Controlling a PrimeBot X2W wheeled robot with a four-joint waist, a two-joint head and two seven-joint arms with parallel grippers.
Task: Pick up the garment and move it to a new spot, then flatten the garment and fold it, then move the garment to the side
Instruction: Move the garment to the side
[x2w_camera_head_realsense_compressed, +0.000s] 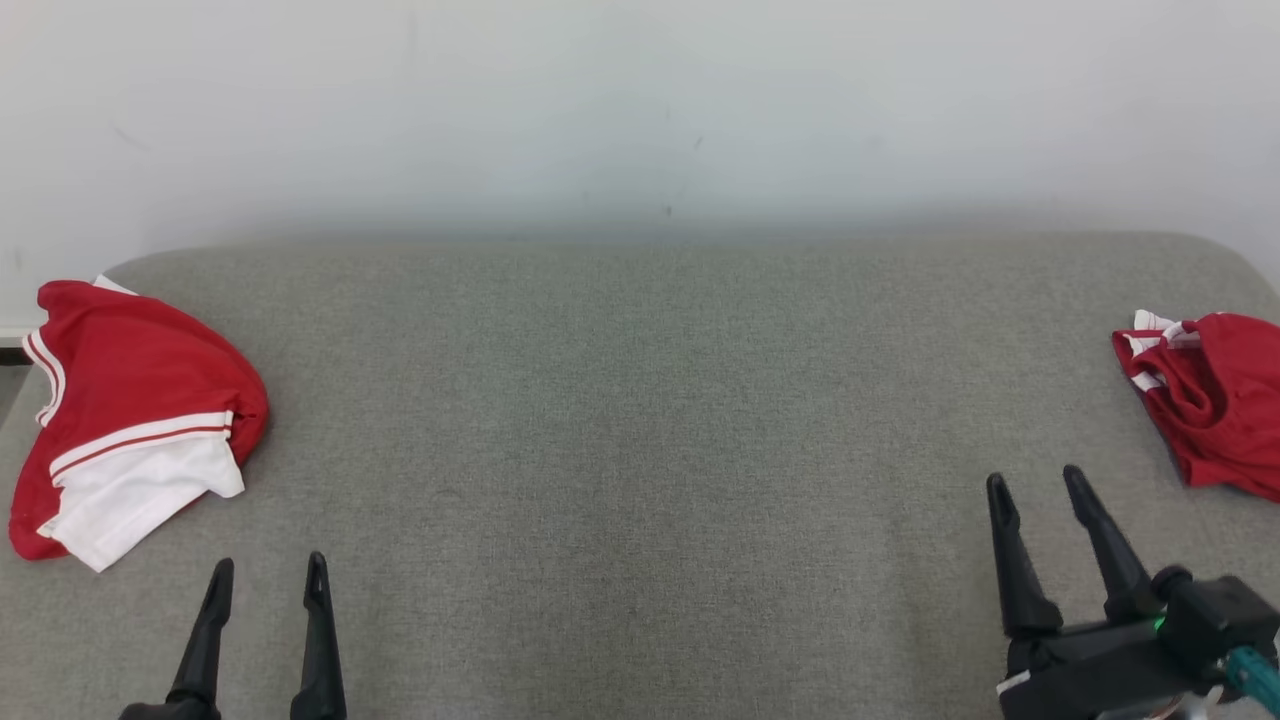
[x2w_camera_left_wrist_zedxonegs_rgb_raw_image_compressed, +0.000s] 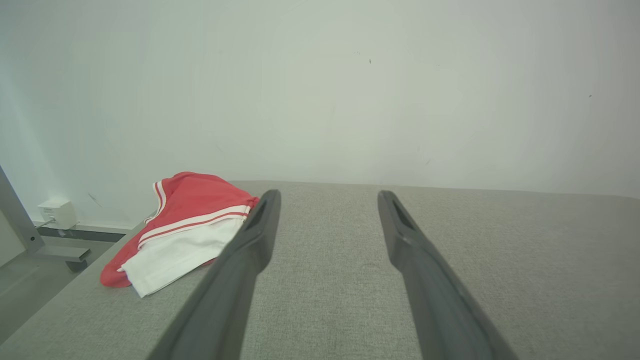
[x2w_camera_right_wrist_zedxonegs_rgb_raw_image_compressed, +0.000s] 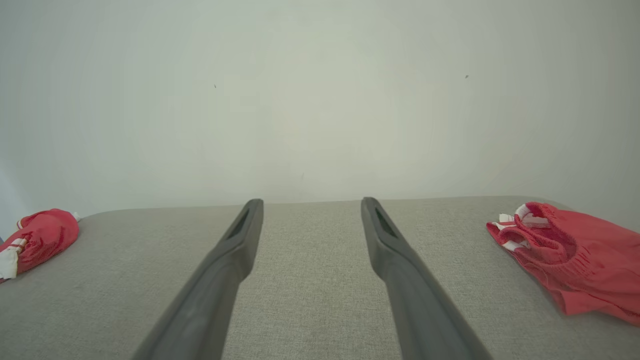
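**Head view**
Surface: grey woven-fabric padded top (x2w_camera_head_realsense_compressed: 640, 450) with rounded far corners, backed by a plain white wall (x2w_camera_head_realsense_compressed: 640, 110).
Far left: red-and-white garment (x2w_camera_head_realsense_compressed: 130, 400), loosely bunched, with a white panel and red-white stripes facing up. It lies at the left edge of the padded top.
Far right: crumpled red garment (x2w_camera_head_realsense_compressed: 1220, 410) with white trim, lying at the right edge and cut off by the frame.
Spacing: the two garments lie well apart, one at each end.
Lower left: left gripper (x2w_camera_head_realsense_compressed: 270, 562), dark fingers spread apart with nothing between them. It is near the red-and-white garment, not touching it.
Lower right: right gripper (x2w_camera_head_realsense_compressed: 1035, 476), fingers likewise spread and holding nothing, leaning slightly left. It is near the crumpled red garment but apart from it.

**Left wrist view**
Jaws: left gripper (x2w_camera_left_wrist_zedxonegs_rgb_raw_image_compressed: 328, 193) stands wide, nothing held. The fingers point over the padded top (x2w_camera_left_wrist_zedxonegs_rgb_raw_image_compressed: 500, 260) toward the wall.
Garment: red-and-white garment (x2w_camera_left_wrist_zedxonegs_rgb_raw_image_compressed: 195, 220) lies left of the fingers. One finger crosses in front of its right edge.
Background: grey metal frame leg (x2w_camera_left_wrist_zedxonegs_rgb_raw_image_compressed: 15, 215) and a small white box (x2w_camera_left_wrist_zedxonegs_rgb_raw_image_compressed: 57, 212) low on the wall, past the left edge.

**Right wrist view**
Jaws: right gripper (x2w_camera_right_wrist_zedxonegs_rgb_raw_image_compressed: 312, 201) wide apart, nothing held, over the padded top (x2w_camera_right_wrist_zedxonegs_rgb_raw_image_compressed: 310, 300).
Garments: crumpled red garment (x2w_camera_right_wrist_zedxonegs_rgb_raw_image_compressed: 575, 255) lies right of the fingers and apart from them, its ribbed hem showing. The red-and-white garment (x2w_camera_right_wrist_zedxonegs_rgb_raw_image_compressed: 40, 237) is at the far left.
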